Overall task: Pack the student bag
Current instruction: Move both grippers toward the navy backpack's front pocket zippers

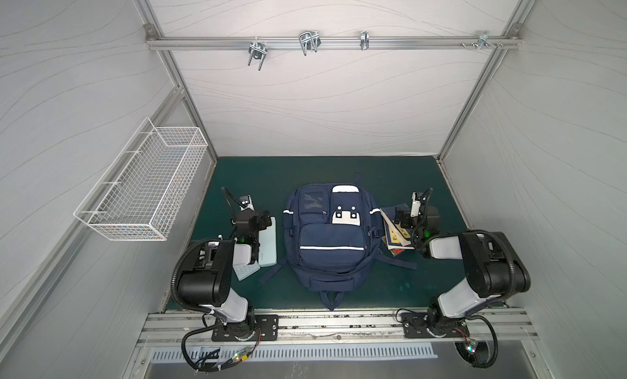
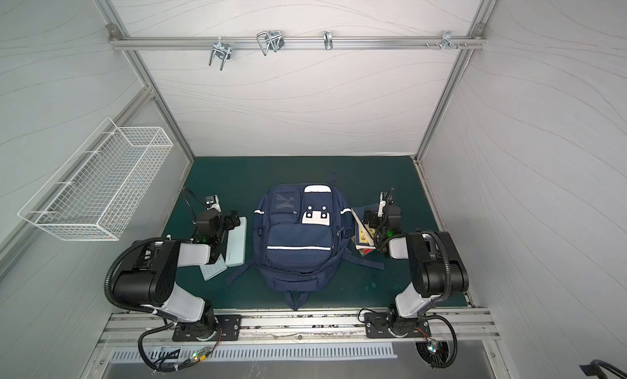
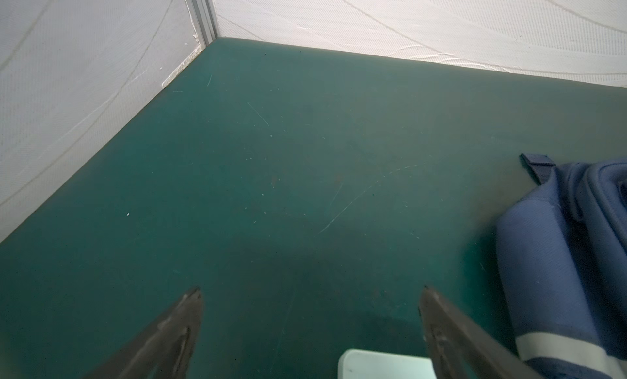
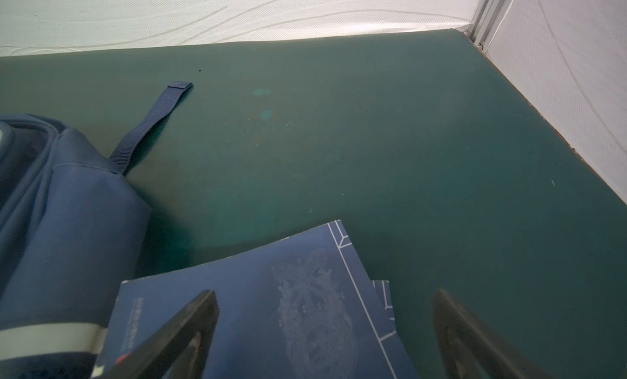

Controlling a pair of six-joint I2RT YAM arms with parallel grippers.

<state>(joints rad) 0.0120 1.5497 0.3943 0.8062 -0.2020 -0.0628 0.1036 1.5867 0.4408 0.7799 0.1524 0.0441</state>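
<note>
Top views: student bag [image 1: 330, 238] lies shut at the centre of the table [image 1: 258, 177]; packing appears unstarted. Left wrist: left gripper [image 3: 310, 292] wide, empty, over a pale case [image 3: 383, 363]. Right wrist: right gripper [image 4: 325, 296] wide, empty, over books [image 4: 271, 309]. Next move, probably: unzip the bag.

Robot lab test cell. Box enclosure: aluminium frame [image 1: 475, 99] holding white patterned wall panels [image 1: 305, 116] on three sides. Green mat [image 1: 258, 177] serves as the work floor. Left arm [image 1: 207, 275] and right arm [image 1: 492, 268] are bolted through black plates [image 1: 268, 326] to a slotted metal rail [image 1: 339, 324] at the near edge. Loose cables [image 1: 185, 346] and a small lit circuit board [image 1: 245, 352] sit just below the rail. Cross bar [image 1: 407, 41] on the back wall carries metal hooks [image 1: 308, 43]. White wire basket [image 1: 142, 190] hangs on the left wall.
</note>
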